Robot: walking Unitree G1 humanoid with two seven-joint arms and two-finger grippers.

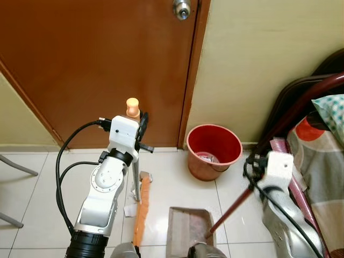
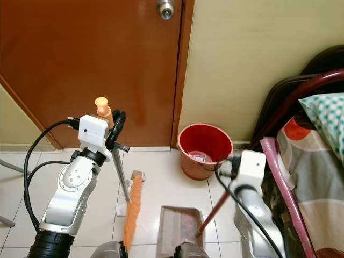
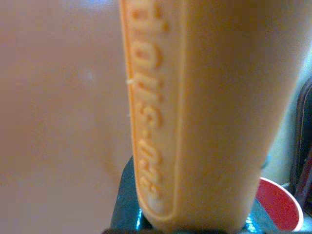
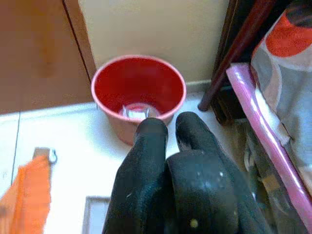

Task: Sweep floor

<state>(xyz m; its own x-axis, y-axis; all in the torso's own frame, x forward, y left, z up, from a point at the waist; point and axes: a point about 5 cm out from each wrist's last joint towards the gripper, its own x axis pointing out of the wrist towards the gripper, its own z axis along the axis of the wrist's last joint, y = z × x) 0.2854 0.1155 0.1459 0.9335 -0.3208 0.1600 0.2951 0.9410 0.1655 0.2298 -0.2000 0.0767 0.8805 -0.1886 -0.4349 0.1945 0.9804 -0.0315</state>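
— Where's the broom (image 1: pixel 141 207)?
— Upright before the door (image 1: pixel 97 64), orange bristles on the tiles, left gripper (image 1: pixel 141 131) clenched round its handle.
— Any writing?
— Raised letters on the handle, too blurred to read.
— The right gripper (image 4: pixel 168 134)?
— Clamped on the dustpan (image 1: pixel 188 228) handle, near the red bucket (image 1: pixel 213 150).

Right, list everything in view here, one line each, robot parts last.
Broom: one, orange bristles, head on the tiled floor, handle upright.
Dustpan: one, brown, on the floor beside the broom head.
Bucket: one, red, by the wall near the door, scraps inside.
Paper scraps: white, by the broom head.
Door: one, brown, shut.
Bed: patterned cover, on the right.
Left end effector: shut on the broom handle.
Right end effector: black fingers closed, on the dustpan's long handle.
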